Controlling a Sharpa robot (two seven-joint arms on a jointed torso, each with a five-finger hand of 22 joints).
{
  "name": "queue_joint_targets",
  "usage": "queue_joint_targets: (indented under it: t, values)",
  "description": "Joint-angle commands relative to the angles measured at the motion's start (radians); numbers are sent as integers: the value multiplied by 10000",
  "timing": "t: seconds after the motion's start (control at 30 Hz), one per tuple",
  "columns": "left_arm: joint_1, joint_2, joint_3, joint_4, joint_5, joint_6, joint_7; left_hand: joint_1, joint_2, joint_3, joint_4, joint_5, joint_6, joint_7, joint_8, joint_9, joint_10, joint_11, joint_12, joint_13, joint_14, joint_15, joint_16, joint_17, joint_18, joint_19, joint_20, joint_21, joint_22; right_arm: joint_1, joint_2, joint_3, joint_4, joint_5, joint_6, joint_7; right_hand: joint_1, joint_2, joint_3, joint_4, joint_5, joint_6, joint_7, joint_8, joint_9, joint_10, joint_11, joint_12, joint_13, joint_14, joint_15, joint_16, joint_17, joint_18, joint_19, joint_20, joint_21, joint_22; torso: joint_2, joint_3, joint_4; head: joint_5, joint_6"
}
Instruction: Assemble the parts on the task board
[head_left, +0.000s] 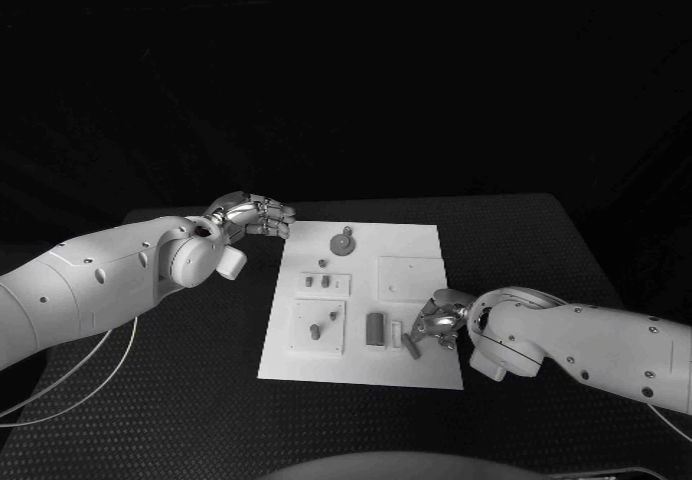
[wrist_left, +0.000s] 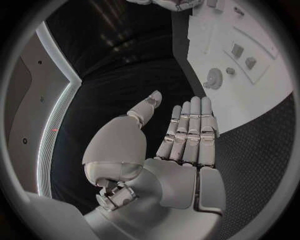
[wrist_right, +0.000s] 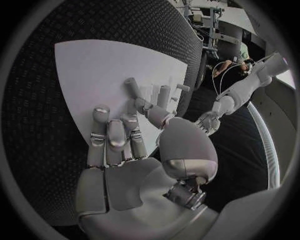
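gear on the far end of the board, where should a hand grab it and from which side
Judging by the head view, the gear lies flat on the task board, so its toothed rim is probably the part to pinch, coming down from above. The left hand hovers open just off that end of the board, so it looks better placed than the right hand.

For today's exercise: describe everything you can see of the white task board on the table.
The task board is a flat white rectangular plate lying on the black table, between the two arms. It carries several raised square panels and small grey parts, among them a gear-like piece near its far edge. The right hand is over its near right part; the left hand is off its far left corner, apart from it.
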Motion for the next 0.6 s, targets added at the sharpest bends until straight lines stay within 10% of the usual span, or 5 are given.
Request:
queue_joint_targets:
  t: [0.03,0.23,0.4,0.6]
  values:
    - [9,11,5,24,54,168,43,-111,18,14,31,48,29,35,38,-17,55,26,59,-16,0,84,-54,14,165,-38,62,-40,12,-4,-11,-1,49,-793,394,-93,-160,-120,-33,74,-11,-148,173,24,-27,72,3,-10,-16,-15,6,-53,-28,54,13,25,30,162,-2,2,7,-9,-3]
    - [9,6,5,15,54,165,39,-115,20,15,32,48,27,36,38,-19,55,26,60,-18,1,85,-57,18,165,-39,63,-40,12,-4,-151,0,163,-1731,457,28,-1170,-1060,-177,641,10,-96,171,-33,-138,87,11,-50,-59,-16,13,-101,-114,54,123,86,-50,83,-3,2,15,-5,-3]
    - [9,-16,4,20,54,181,34,-117,22,17,33,48,25,36,38,-21,56,26,61,-20,1,85,-60,21,165,-39,63,-39,13,53,-402,2,451,-2334,772,140,-2025,-2331,78,1765,-6,-80,164,-81,-229,81,0,-63,-75,-4,-6,-117,-147,54,225,17,-120,60,-2,-1,10,7,-11]
    - [9,-8,4,30,54,204,37,-118,23,18,33,48,25,36,39,-22,57,26,62,-22,3,86,-62,25,166,-39,64,-39,14,88,-331,1,619,-3578,1259,148,-2167,-2651,114,1924,-19,-96,172,-92,-248,60,-2,-49,-62,5,-5,-105,-106,54,218,-14,-123,91,0,-1,-2,3,-18]
